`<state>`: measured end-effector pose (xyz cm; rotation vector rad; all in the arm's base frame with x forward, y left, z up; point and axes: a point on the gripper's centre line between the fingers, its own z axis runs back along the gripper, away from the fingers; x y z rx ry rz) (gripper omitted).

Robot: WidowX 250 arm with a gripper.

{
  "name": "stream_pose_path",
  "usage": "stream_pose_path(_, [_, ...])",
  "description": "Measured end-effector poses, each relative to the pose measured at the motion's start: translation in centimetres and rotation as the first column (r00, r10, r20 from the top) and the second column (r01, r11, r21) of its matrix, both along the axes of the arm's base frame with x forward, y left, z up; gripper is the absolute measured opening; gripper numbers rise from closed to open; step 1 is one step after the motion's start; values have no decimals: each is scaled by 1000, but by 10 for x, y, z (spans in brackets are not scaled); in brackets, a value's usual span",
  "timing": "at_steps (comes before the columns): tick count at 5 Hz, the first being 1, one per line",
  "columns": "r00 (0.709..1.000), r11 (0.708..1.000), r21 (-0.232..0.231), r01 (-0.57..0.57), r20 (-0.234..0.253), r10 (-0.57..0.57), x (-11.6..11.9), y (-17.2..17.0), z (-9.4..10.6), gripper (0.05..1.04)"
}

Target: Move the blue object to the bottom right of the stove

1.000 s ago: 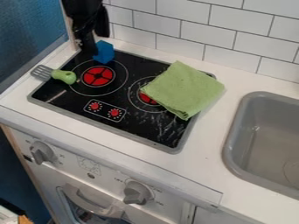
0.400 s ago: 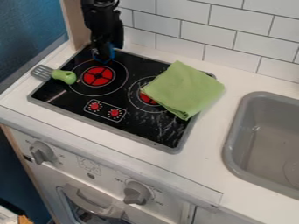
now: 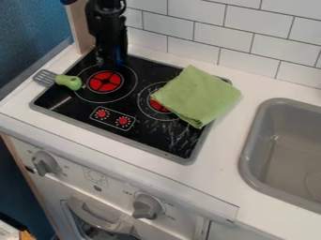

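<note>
Fingers of our black gripper (image 3: 111,62), at the rear left of the stove (image 3: 145,136) behind the left burner (image 3: 104,81): whether wide, narrow or closed on anything, we cannot tell; of the blue object (image 3: 118,58) we make out a dim blue trace at the gripper's lower end, the rest hidden. Also listed by us: one green cloth (image 3: 197,96), partly covering the right burner (image 3: 158,105); one green-handled spatula (image 3: 69,82), lying across the stove's left edge; one grey sink (image 3: 248,154), to the right.

Glossy black stovetop (image 3: 81,111), matt green cloth (image 3: 197,96) (softly creased), smooth-looking grey sink (image 3: 251,154), glossy white tiles (image 3: 251,44)
</note>
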<state>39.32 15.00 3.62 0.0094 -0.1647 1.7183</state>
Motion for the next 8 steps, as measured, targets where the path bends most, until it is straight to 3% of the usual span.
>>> stream_pose_path(1, [1000, 1000, -19, 17, 7, -17, -4, -5, 4, 605])
stream_pose_path(2, [997, 998, -21, 56, 53, -55, -16, -14, 25, 605])
stream_pose_path(4, [977, 980, -36, 198, 87, -194, -71, -61, 52, 605])
stream_pose_path(5, [956, 954, -66, 292, 59, -288, -103, -88, 48, 605])
stream_pose_path(6, [923, 921, -66, 384, 27, -383, -128, -114, 35, 605])
stream_pose_path(8, [875, 874, -32, 484, 8, -484, -138, -143, -8, 605])
